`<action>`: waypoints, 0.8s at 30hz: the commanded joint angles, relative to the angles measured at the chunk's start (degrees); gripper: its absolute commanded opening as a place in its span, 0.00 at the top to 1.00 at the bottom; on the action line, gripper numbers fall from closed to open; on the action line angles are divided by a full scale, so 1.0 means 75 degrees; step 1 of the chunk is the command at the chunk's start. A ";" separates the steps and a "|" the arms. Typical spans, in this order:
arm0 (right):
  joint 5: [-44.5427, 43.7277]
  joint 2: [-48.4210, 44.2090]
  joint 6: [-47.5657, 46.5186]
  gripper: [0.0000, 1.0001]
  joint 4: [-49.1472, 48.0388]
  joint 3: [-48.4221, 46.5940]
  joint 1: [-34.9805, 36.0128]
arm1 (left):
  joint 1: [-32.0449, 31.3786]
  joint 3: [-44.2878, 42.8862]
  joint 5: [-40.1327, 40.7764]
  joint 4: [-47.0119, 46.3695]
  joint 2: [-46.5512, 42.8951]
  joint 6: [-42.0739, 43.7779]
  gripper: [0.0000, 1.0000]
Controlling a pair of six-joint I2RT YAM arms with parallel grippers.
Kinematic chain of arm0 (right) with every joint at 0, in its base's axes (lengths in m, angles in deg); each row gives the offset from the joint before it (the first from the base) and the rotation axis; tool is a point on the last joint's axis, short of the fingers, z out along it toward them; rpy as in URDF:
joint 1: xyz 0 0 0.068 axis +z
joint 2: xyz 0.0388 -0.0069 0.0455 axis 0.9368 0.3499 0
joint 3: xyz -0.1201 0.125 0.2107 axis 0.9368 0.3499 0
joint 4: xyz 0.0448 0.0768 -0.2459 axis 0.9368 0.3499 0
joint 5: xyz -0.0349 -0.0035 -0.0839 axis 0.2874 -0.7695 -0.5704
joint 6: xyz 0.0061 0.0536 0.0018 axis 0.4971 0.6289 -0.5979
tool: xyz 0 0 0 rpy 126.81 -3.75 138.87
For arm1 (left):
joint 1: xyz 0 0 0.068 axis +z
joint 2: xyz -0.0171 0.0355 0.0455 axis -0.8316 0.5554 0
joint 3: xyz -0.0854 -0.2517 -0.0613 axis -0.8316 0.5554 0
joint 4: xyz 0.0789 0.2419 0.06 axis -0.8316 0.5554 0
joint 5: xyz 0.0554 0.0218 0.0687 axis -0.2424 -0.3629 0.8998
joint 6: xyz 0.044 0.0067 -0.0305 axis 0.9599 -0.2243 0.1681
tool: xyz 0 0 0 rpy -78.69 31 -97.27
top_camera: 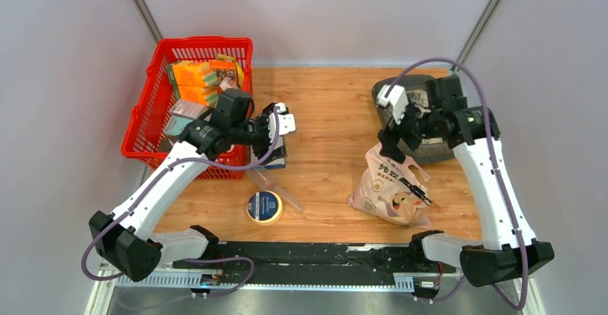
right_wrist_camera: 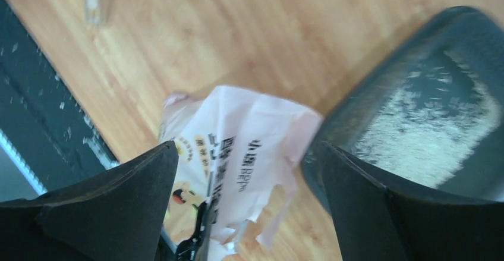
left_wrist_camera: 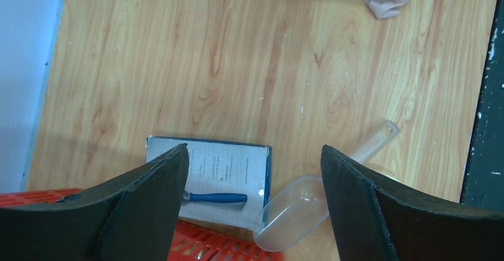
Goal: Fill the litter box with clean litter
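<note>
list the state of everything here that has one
litter box: partly filled, not full
clean litter: thin patchy layer on the box floor
litter bag: top torn open, slumped on the table
clear scoop: empty, lying on the table
red basket: holding boxes
tape roll: lying flat
left gripper: open, empty
right gripper: open, over the bag's top

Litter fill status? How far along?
Started: the dark grey plastic litter box holds a patch of pale beige litter granules, floor partly bare. In hand: nothing; the open right gripper hangs over the pale pink printed bag, the open left gripper near the clear plastic scoop. Left: more filling.
</note>
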 commanded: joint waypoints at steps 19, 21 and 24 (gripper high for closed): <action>-0.1203 0.1213 -0.1176 1.00 -0.0120 0.2179 0.2362 | 0.0024 0.0458 0.1144 0.0095 -0.0450 0.0975 0.12; -0.0970 0.1693 -0.1129 1.00 -0.0272 0.1525 0.2632 | 0.0036 0.0575 0.1261 0.0083 -0.0602 0.0975 0.12; -0.0665 0.2583 -0.1163 1.00 -0.0332 0.0401 0.2808 | 0.0024 0.0844 0.1496 0.0095 -0.0883 0.0952 0.12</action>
